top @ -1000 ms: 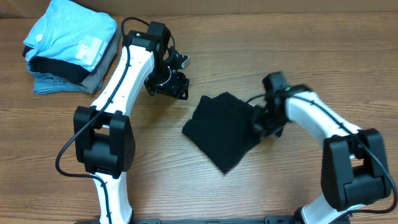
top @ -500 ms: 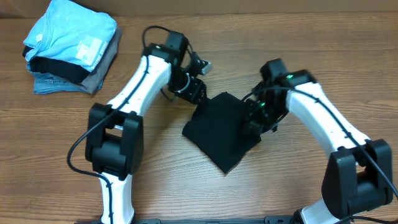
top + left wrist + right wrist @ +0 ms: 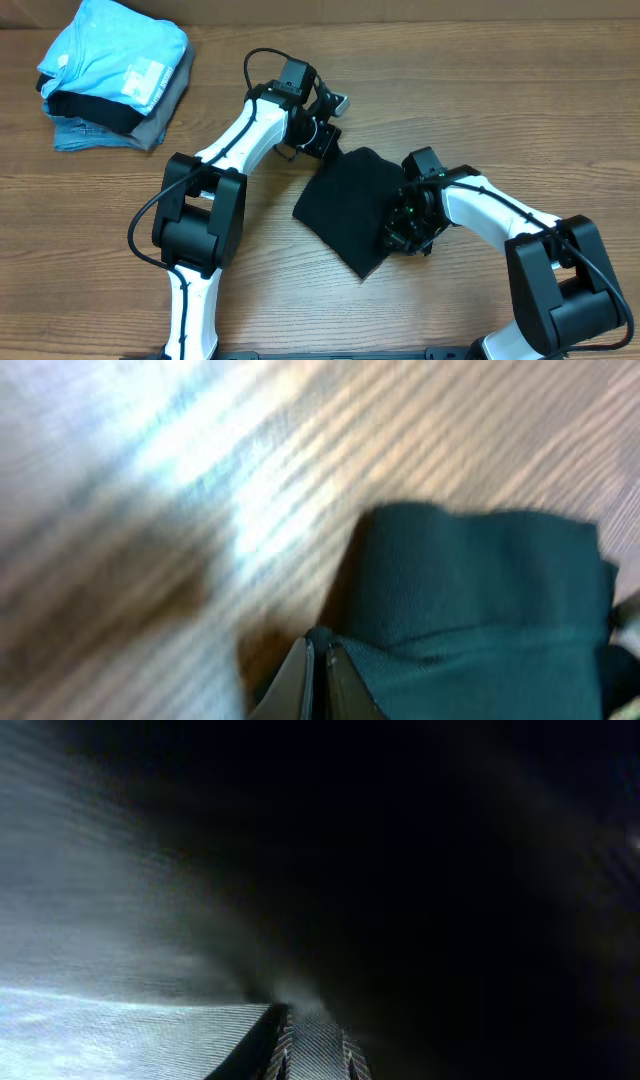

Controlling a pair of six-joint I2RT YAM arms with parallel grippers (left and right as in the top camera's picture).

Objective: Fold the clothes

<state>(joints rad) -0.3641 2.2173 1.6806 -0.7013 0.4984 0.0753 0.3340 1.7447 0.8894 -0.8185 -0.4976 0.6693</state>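
The clothes, a black shirt folded into a small tilted square, lie mid-table. My left gripper is at the shirt's far left corner. In the left wrist view its fingers are pressed together, with the shirt's edge caught at the tips. My right gripper is low over the shirt's right edge. The right wrist view is nearly filled by dark cloth. There its fingertips stand close together against the fabric, and I cannot make out whether they hold it.
A pile of folded garments, light blue on top with grey and denim below, sits at the far left corner. Bare wooden tabletop surrounds the shirt. Both arms reach in from the near edge.
My left arm swung right, from away from the shirt to its far left corner, and its jaws closed. My right gripper moved nearer and lower along the shirt's right edge.
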